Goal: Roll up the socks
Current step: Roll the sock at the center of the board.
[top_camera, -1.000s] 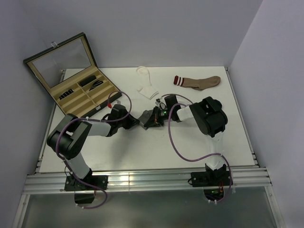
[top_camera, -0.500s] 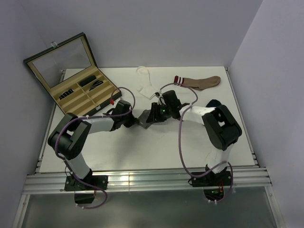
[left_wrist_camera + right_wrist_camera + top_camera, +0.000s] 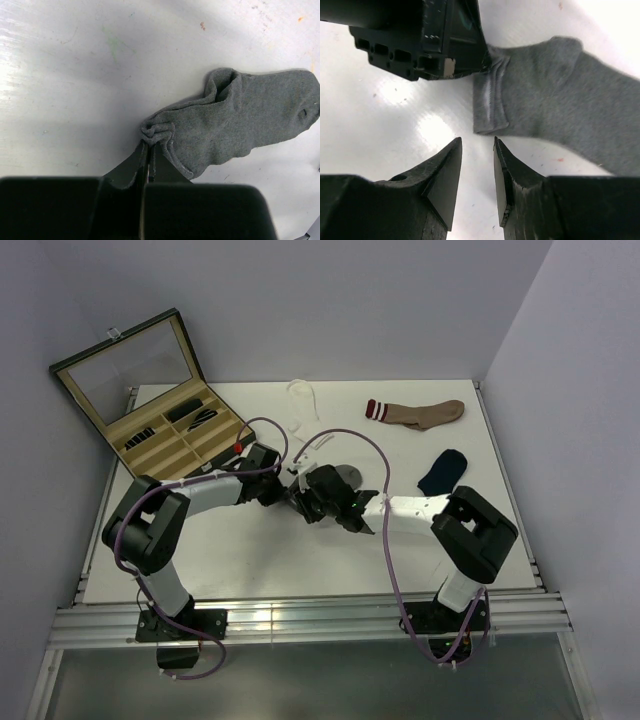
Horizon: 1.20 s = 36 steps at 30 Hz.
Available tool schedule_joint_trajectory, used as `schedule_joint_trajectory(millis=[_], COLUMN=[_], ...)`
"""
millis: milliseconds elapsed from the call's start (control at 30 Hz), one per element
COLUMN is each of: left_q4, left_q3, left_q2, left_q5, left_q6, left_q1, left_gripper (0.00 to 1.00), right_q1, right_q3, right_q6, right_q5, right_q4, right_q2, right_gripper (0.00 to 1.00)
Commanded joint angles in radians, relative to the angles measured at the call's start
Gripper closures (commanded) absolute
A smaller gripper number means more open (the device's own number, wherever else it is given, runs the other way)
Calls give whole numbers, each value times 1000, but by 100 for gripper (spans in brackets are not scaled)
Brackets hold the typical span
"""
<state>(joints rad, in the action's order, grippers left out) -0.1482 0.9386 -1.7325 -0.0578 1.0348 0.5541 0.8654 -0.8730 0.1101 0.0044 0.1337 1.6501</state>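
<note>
Jaws on my left are clamping the bunched end of the dark grey sock [image 3: 240, 120] on the bench [image 3: 75, 75]; my right jaws are hovering apart just beside that end, the sock stretching away from both.

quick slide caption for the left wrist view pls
Left gripper pinches the bunched edge of a grey sock lying on the white table.

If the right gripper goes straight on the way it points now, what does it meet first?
Probably the grey sock, at its bunched edge, with the left gripper just behind; height is unclear.
</note>
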Motion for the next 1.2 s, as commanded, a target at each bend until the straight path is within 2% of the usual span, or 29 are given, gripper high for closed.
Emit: schedule_joint_trajectory(millis=[0,200,567,933,1033,1133,1167], left_q4=[-86,-96,-100,-117,-120,-119,-114], left_q3=[35,49,51,52,48,39,35], left_q2=[-15,-21,-29,-35,-27,-13,-9], left_q5=[-17,-8,-5,-1,0,1,3], left_q6=[-42,-45,-36,-28,-27,-18,-16], left_q1=[3,3,3,3,3,1,-2], left_gripper=[100,100,100,99,98,97,96], right_q1=[39,75,90,90,90,89,87], right_q3=[9,0,-27,-61,-67,-75,-78], right_q6=[-99,-151,-150,-142,-127,-116,-112], right_q5=[146,129,101,129,158,167,161], right_q4=[124,165,170,92,66,41,32], right_q2=[10,39,142,221,235,235,232], right_gripper=[60,60,60,64,72,90,100])
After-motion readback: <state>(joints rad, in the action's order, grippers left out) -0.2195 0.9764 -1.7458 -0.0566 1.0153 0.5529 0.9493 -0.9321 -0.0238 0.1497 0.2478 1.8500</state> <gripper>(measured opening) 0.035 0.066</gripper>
